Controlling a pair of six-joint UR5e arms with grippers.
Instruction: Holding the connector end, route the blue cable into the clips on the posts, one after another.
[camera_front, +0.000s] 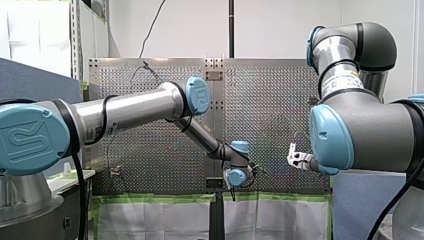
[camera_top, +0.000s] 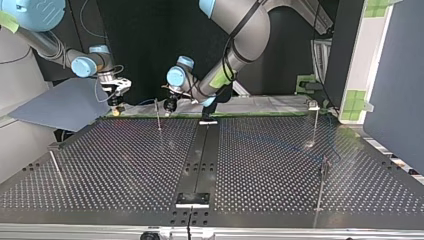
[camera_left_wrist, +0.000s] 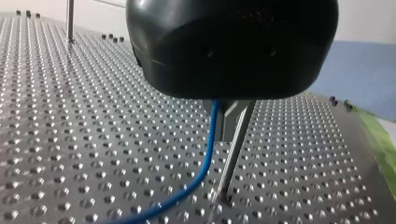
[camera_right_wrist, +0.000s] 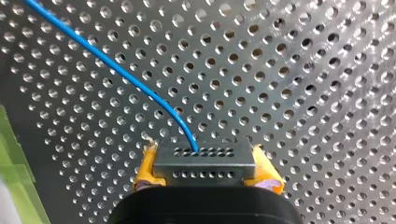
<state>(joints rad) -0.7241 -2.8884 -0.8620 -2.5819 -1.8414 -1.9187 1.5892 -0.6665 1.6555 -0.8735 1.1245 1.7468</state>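
My right tool (camera_right_wrist: 204, 159) is clamped by its yellow pads (camera_right_wrist: 144, 171) on the grey connector (camera_right_wrist: 205, 167), probably the only stiff handhold, while the thin blue cable (camera_right_wrist: 116, 70), seemingly light and limp, runs across the worktop (camera_right_wrist: 303, 93) to my left tool (camera_left_wrist: 227, 123), whose grip I cannot tell, beside 1 post (camera_left_wrist: 236, 151).

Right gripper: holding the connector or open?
Shut: the right gripper's yellow pads clamp both sides of the connector; blue cable leads out of it.

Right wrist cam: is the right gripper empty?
No, the right gripper is clamped on the grey connector between its yellow pads, with the blue cable running out of it.
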